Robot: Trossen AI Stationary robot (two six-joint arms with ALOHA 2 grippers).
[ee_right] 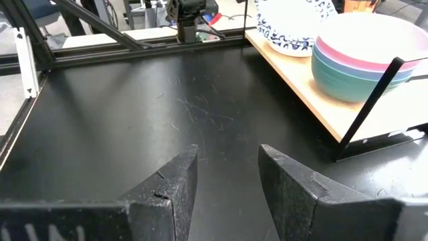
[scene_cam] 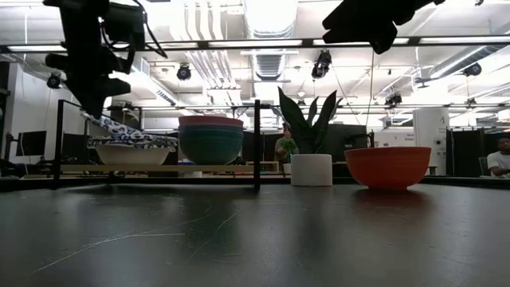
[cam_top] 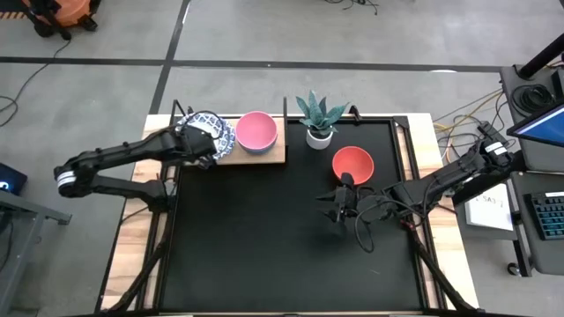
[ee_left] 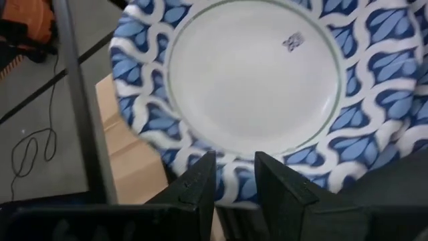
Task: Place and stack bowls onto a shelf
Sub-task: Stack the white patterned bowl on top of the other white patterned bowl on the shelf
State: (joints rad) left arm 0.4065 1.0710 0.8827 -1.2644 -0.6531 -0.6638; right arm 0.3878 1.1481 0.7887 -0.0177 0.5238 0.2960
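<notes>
**Patterned bowl held tilted over the shelf's left end**

My left claw [cam_top: 208, 141] is closed narrow on the rim of a blue-and-white patterned bowl [cam_top: 211, 134], my fingers [ee_left: 195, 191] pinching its patterned edge; the bowl hangs tilted above the left end of the shelf [cam_top: 269, 158], over a white bowl with a patterned rim [scene_cam: 132, 151] that sits on the board; whether the held bowl touches the one below, I cannot tell.

The shelf stands along the far edge of the worktop [cam_top: 264, 255], toward its far-left corner; on the board's right part a pink bowl [cam_top: 256, 130] is nested on a teal-green bowl [scene_cam: 210, 147], just beside the patterned pair.

A red bowl [cam_top: 352, 163] rests alone on the worktop, right of the shelf and near the far edge; a white pot with a green plant [cam_top: 319, 119] stands between the shelf and the red bowl, against the far edge.

My right claw [cam_top: 339, 201] hovers above the worktop just nearer than the red bowl, fingers spread wide, holding nothing.
</notes>
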